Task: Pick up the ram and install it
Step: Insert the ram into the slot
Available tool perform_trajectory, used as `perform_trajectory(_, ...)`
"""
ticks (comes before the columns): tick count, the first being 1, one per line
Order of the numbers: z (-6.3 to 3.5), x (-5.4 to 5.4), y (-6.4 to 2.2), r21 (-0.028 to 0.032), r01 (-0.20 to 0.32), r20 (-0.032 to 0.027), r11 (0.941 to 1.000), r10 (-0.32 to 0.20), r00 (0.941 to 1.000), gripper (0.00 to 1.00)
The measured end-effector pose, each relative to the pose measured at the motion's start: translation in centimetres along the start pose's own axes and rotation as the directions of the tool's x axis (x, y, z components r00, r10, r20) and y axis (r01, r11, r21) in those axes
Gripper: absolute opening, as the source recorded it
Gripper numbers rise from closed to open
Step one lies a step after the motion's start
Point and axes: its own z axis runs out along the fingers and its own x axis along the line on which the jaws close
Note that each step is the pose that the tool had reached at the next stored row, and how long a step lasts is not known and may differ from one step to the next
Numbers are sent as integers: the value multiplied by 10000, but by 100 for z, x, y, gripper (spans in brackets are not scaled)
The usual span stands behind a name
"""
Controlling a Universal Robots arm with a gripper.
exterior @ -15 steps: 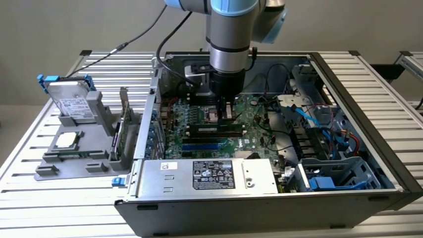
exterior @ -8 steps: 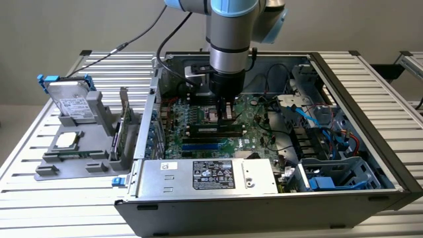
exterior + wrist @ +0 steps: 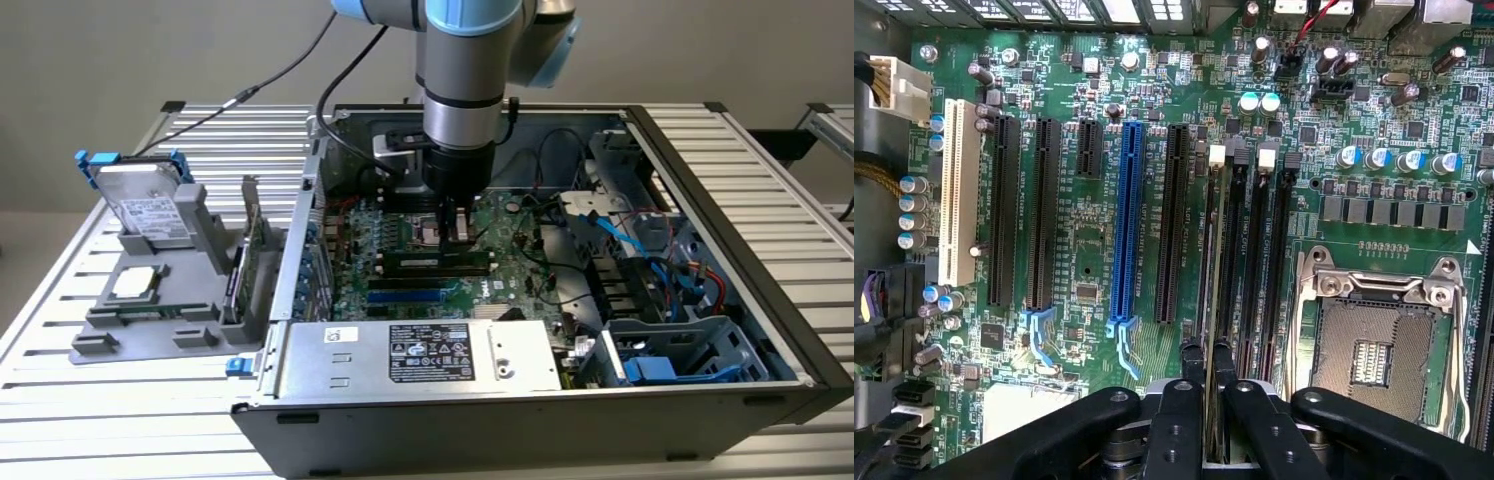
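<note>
My gripper [image 3: 455,232] reaches down from the arm into the open computer case [image 3: 747,230], over the motherboard [image 3: 400,290]. In the wrist view the two black fingers [image 3: 1192,375] are shut on the ram [image 3: 1214,250]. The ram shows edge-on as a thin green strip held between the fingertips of the gripper [image 3: 1208,352]. It runs along a black memory slot with a white latch [image 3: 1216,155] at its far end. I cannot tell whether it is seated in the slot or just above it. In the exterior view the ram [image 3: 430,261] lies as a long dark strip under the fingers.
An open silver processor socket [image 3: 1374,350] sits beside the memory slots, a blue expansion slot [image 3: 1126,220] on the other side. The power supply [image 3: 414,355] and blue cables [image 3: 667,250] crowd the case. Outside, a grey holder [image 3: 154,320] carries a hard drive [image 3: 144,205], a processor chip [image 3: 138,283] and a green card [image 3: 247,260].
</note>
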Motion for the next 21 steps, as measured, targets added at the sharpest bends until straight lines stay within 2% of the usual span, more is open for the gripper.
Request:
perform_trajectory(2,1,0,0,0,0,2,10000,0,10000,15)
perform_trajectory(5,1,0,0,1,0,2,10000,0,10000,34)
perform_trajectory(8,-36,3,0,2,0,5,10000,0,10000,39)
perform_trajectory(9,-77,7,1,1,0,2,10000,0,10000,46)
perform_trajectory(14,-274,26,6,0,0,1,10000,0,10000,46)
perform_trajectory(16,-279,26,6,1,1,3,10000,-1,10000,44)
perform_trajectory(17,-279,26,6,2,0,3,10000,0,10000,37)
perform_trajectory(18,-279,26,6,1,0,3,10000,0,10000,37)
perform_trajectory(20,-279,26,6,1,0,2,10000,0,10000,25)
perform_trajectory(21,-280,26,6,1,0,2,10000,0,10000,25)
